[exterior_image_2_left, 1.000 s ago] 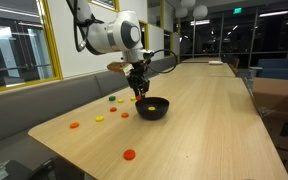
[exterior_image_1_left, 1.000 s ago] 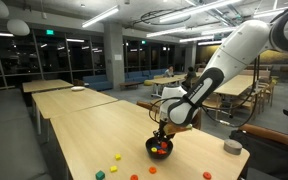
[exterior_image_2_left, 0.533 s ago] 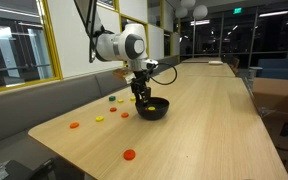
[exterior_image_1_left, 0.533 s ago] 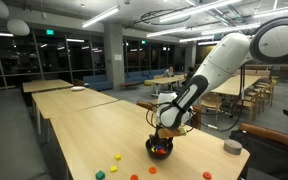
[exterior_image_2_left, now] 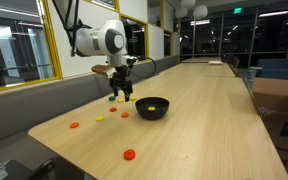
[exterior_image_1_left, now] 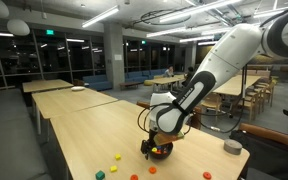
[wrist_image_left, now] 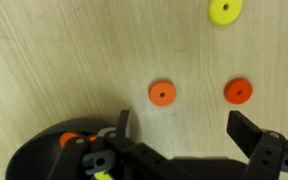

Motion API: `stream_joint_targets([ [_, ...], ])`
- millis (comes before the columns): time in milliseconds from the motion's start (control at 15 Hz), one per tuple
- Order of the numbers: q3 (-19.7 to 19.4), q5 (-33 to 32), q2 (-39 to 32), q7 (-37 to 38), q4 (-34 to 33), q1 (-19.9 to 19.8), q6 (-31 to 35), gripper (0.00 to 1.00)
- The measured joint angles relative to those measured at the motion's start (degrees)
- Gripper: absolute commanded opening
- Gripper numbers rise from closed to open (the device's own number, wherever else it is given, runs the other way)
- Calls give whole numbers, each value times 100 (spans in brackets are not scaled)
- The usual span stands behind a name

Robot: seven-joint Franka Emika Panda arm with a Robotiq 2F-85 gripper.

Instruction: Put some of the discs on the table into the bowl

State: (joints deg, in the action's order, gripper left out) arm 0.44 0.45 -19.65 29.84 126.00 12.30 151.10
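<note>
Two orange discs lie on the bare table just ahead of the gripper in the wrist view: the bowl-side orange disc and the outer orange disc. A yellow disc sits farther off. The fingers are spread wide with nothing between them. The black bowl is close beside them, with an orange piece already inside.

Judged from this, the step in hand is picking the next disc. Neither orange disc is centred in the gap, and the outer one lines up almost with a fingertip. The gripper should therefore shift until one disc sits squarely between the pads, with its neighbour outside them. These pieces are flat and thin, so the tips probably need to come right down to the wood before closing. The descent should also stay clear of the bowl's rim.

In both exterior views the gripper hangs low beside the bowl, though how far above the wood is hard to tell.

Pale, smooth light wood forms the long table, and more discs are scattered along it. Similar long tables stand farther back in a dim hall with strip lights overhead and dark windows.
</note>
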Motion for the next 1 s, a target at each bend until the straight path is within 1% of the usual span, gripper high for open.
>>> stream_joint_targets([
  [200, 393, 0, 353, -81, 506, 321, -18, 100],
  [400, 856, 86, 560, -167, 980, 516, -12, 100],
  [533, 1050, 88, 631, -168, 1249, 647, 27, 100],
  [733, 1193, 88, 650, -167, 1554, 785, 152, 100],
  [1000, 1209, 80, 623, -157, 1791, 932, 467, 100],
])
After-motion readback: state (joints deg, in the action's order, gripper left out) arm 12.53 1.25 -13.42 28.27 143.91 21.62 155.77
